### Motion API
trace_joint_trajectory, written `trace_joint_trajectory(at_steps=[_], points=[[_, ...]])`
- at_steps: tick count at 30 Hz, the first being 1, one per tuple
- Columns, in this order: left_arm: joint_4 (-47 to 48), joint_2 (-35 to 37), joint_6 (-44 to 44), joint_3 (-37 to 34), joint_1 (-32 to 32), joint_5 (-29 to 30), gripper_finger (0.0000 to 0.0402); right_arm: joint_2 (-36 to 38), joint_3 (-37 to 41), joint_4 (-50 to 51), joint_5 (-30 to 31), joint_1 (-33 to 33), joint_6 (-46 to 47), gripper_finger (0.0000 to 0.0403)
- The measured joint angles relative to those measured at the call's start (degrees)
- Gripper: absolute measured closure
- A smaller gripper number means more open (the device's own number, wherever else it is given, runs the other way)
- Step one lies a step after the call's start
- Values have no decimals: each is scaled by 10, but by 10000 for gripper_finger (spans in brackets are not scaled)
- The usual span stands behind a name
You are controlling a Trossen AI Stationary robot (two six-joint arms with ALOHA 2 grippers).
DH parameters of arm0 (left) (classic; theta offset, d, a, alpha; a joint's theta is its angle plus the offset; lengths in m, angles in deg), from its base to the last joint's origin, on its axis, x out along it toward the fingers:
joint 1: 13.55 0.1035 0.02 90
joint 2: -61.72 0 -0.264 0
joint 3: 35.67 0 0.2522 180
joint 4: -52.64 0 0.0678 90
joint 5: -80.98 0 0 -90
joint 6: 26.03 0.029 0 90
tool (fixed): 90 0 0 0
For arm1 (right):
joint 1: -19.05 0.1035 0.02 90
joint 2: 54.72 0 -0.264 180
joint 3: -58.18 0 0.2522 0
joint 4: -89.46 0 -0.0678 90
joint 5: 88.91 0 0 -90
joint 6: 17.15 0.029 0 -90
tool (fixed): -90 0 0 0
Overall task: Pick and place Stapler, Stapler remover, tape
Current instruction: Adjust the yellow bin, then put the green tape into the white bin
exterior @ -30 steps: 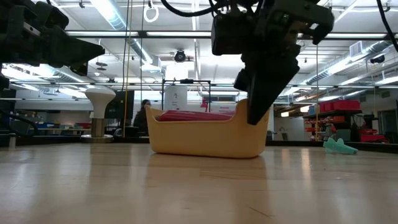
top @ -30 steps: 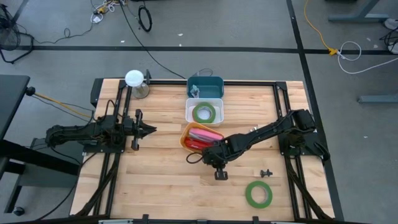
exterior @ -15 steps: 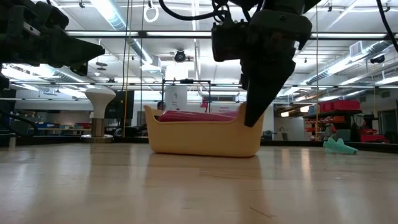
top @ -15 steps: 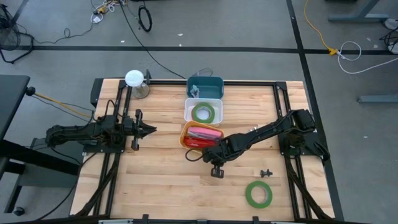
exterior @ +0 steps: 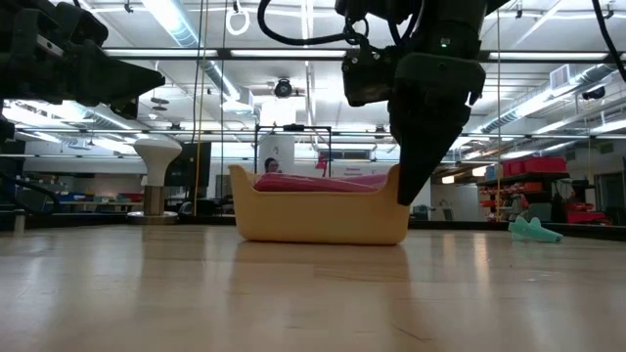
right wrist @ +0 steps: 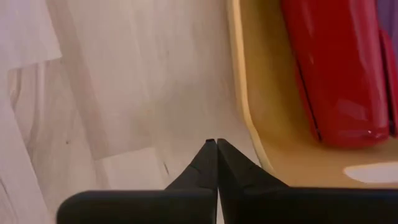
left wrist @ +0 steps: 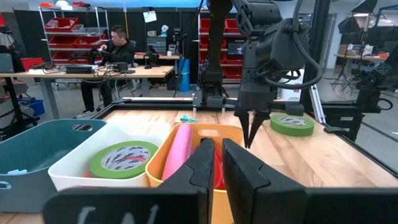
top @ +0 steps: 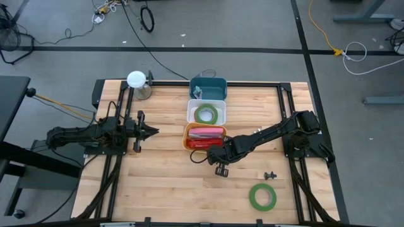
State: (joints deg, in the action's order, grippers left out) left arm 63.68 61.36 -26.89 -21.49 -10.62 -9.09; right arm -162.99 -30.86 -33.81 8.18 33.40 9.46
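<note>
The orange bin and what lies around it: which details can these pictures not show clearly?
- Orange bin, low view: its wall hides most of what lies inside.
- Teal bin, high view: contents too small to identify.
- Small black item near the green tape roll, high view: too small to name.

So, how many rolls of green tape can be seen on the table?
2. One green roll lies in the white bin; the other lies flat on the table. More could be hidden inside the bins.
</note>
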Motion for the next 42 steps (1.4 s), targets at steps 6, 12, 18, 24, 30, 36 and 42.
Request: trace_joint_trajectory(at_steps=[6, 12, 18, 24, 30, 36, 42], points=[[0, 0, 0, 0, 0, 0, 365, 6, 0, 3, 6, 0, 7, 403], [0, 0, 0, 0, 0, 0, 365, 23, 0, 15, -16, 5, 0, 403], [0, 0, 0, 0, 0, 0, 365, 66, 0, 4, -24, 12, -51, 403], [0, 0, 0, 0, 0, 0, 365, 79, 0, -43, -111, 11, -107, 403], [0, 0, 0, 0, 0, 0, 365, 76, 24, -101, -145, 11, -102, 403], [0, 0, 0, 0, 0, 0, 365, 75, 71, -128, -91, 11, -85, 403], [0, 0, 0, 0, 0, 0, 365, 75, 89, -113, -89, 11, -85, 403]])
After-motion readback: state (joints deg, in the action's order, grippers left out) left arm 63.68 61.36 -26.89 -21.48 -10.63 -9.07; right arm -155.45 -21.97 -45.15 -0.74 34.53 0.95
